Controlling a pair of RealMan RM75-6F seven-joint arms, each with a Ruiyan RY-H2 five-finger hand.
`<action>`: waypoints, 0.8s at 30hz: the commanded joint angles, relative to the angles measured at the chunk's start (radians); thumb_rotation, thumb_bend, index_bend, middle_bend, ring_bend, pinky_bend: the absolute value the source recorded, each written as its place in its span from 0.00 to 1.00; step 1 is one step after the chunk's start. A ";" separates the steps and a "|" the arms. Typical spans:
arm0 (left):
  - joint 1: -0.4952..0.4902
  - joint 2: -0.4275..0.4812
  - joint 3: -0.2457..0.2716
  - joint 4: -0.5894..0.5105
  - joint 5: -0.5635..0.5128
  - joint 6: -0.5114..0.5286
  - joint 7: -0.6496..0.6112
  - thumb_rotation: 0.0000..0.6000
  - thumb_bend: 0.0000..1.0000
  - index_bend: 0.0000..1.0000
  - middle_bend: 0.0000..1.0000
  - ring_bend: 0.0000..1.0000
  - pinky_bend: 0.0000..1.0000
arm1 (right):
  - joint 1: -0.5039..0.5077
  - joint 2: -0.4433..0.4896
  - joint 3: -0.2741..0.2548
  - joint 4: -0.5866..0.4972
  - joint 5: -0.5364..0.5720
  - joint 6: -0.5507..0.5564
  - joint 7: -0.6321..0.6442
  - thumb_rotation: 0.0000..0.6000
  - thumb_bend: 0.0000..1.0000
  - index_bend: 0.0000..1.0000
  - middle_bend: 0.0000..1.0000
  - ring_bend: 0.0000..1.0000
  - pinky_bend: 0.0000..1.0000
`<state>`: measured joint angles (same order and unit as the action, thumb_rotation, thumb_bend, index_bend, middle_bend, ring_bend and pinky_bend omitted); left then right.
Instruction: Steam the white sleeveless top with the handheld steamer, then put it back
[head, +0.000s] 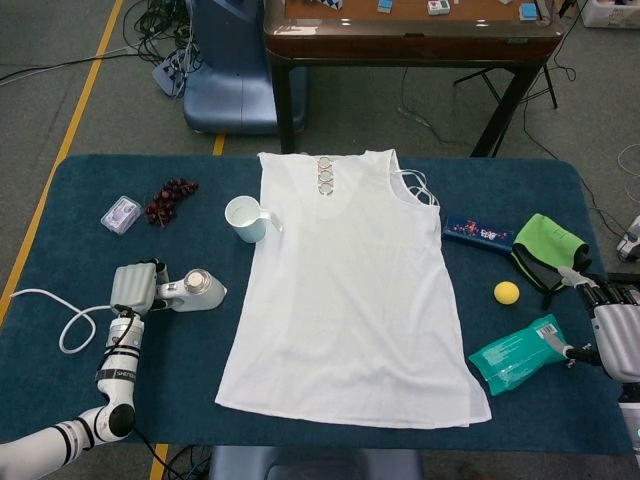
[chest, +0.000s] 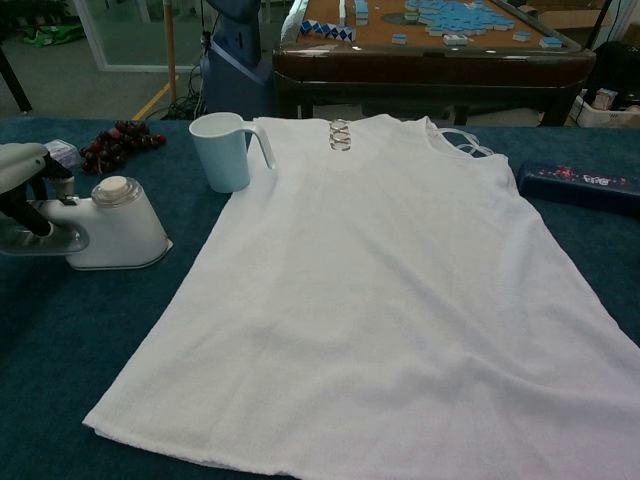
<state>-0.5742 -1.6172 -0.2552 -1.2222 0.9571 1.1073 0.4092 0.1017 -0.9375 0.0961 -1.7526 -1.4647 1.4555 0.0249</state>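
While our left hand (head: 133, 288) sits at the lower left of the head view with its fingers (chest: 40, 200) wrapped around the handle of the handheld steamer (head: 190, 291), the steamer itself stands on the blue desk (head: 70, 200) just left of the white sleeveless top (head: 350, 290). In the chest view the steamer's base rests flat on the desk, apart from the fabric's left edge. A white cord (head: 55, 320) curls away from the hand toward the left edge of the frame.

We see the top spread flat down the middle of the desk, neckline toward the upper part of the frame, hem toward the bottom. A pale blue cup (head: 245, 219) stands at the top's upper left edge, its handle touching or overlapping the fabric, and it lies between the steamer and the neckline. Further to the upper left lie a bunch of dark grapes (head: 170, 198) and a small clear packet (head: 120, 214).

On the right half of the frame we find a dark blue box (head: 478, 233), a green and black cloth (head: 545, 248), a yellow ball (head: 507, 292) and a teal packet (head: 520, 352), all beside the top's right edge. Our right hand (head: 615, 335) rests at the lower right corner, just beside the teal packet; its fingers are spread.
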 joint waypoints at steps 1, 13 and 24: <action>-0.003 -0.008 0.004 0.012 0.016 0.010 -0.003 1.00 0.27 0.65 0.54 0.49 0.51 | -0.001 0.000 -0.001 0.000 0.002 -0.002 -0.001 1.00 0.14 0.15 0.28 0.18 0.22; 0.001 0.021 0.016 -0.007 0.012 -0.034 -0.020 1.00 0.28 0.68 0.79 0.70 0.77 | -0.002 0.005 -0.004 -0.006 -0.001 -0.004 -0.003 1.00 0.14 0.15 0.28 0.18 0.22; 0.004 0.058 0.016 0.014 0.092 -0.121 -0.255 1.00 0.28 0.69 0.83 0.74 0.81 | -0.002 0.013 -0.009 -0.029 -0.007 -0.007 -0.021 1.00 0.14 0.15 0.28 0.18 0.22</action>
<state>-0.5705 -1.5759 -0.2400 -1.2111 1.0268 1.0169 0.2033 0.0992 -0.9246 0.0875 -1.7806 -1.4713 1.4491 0.0048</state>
